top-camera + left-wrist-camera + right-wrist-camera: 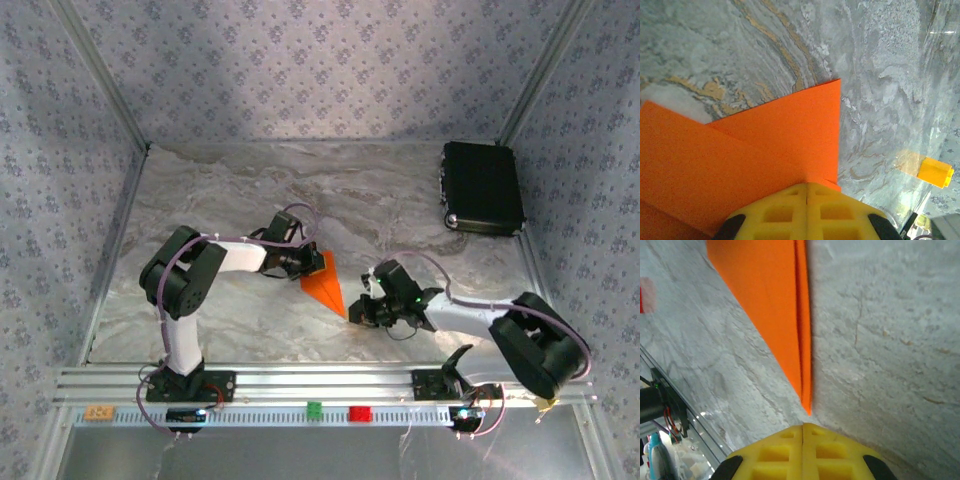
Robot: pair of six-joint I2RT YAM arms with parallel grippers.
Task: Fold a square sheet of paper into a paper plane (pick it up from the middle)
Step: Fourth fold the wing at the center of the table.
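- While both arms reach inward over the marbled desk [220, 190], the paper plane [323, 283] lies flat between them near the middle. It is a slim orange dart with its sharp tip toward the right arm and its wide end toward the left.
- Left jaws: pressed shut, the yellow fingertips [775, 212] meeting seam to seam at the dart's wide rear end. In the left wrist view the folded orange layers spread out ahead of the tips, and one small flap edge sits right against them. Pinched or merely pressed — cannot tell.
- Right jaws: also shut, fingertips [775, 450] closed together with nothing between them. The dart's point sits just in front of them and its centre crease runs straight away — touching or a hair apart, cannot tell.
- Black box [483, 187] at the far right corner of the desk, well apart from the paper.
- Near rail, below the arm bases: yellow-orange block [98, 411], green block [314, 409], red block [358, 412].
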